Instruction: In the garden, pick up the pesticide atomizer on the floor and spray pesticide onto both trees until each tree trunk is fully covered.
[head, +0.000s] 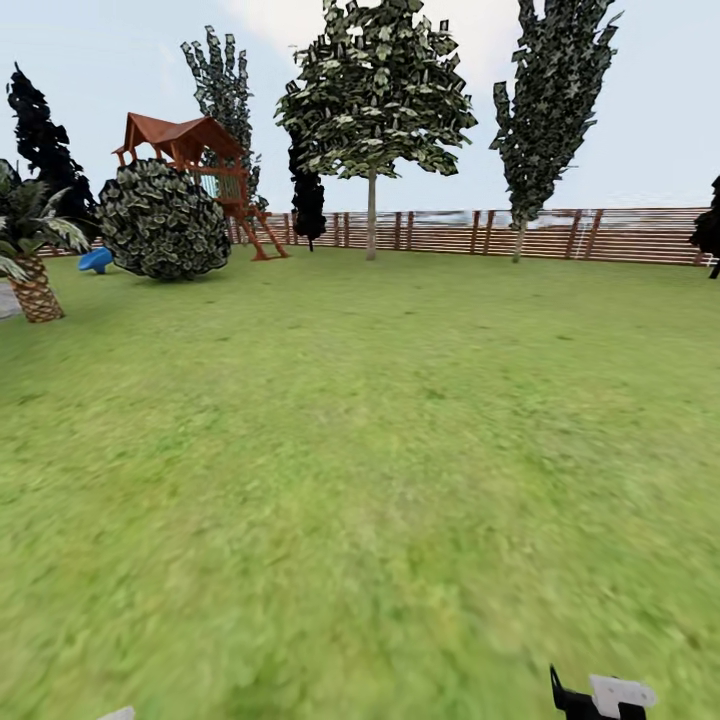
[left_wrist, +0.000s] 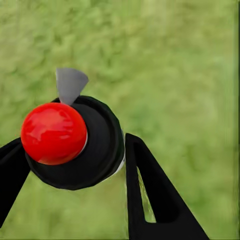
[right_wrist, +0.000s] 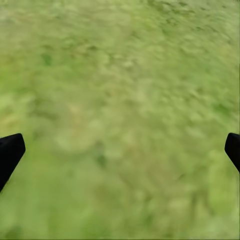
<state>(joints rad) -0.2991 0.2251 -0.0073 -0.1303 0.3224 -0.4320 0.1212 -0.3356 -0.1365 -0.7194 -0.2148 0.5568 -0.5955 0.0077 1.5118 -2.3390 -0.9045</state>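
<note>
In the left wrist view my left gripper (left_wrist: 72, 152) is shut on the pesticide atomizer (left_wrist: 97, 145), a round black body with a glossy red ball cap and a grey trigger tab. One black finger lies on each side of it, above the grass. My right gripper (right_wrist: 120, 150) is open over bare lawn, its fingertips (right_wrist: 10, 152) far apart with nothing between them. In the head view two tall trees stand far off by the fence. One has a pale tree trunk (head: 371, 215) at the centre. The other trunk (head: 519, 240) is to its right.
The garden lawn (head: 380, 450) stretches to a brown slat fence (head: 620, 235). At the far left are a round leafy bush (head: 165, 220), a wooden playhouse (head: 200, 150), a palm (head: 35, 285) and black columnar trees (head: 308, 200). Part of my right arm (head: 605, 695) shows at the bottom edge.
</note>
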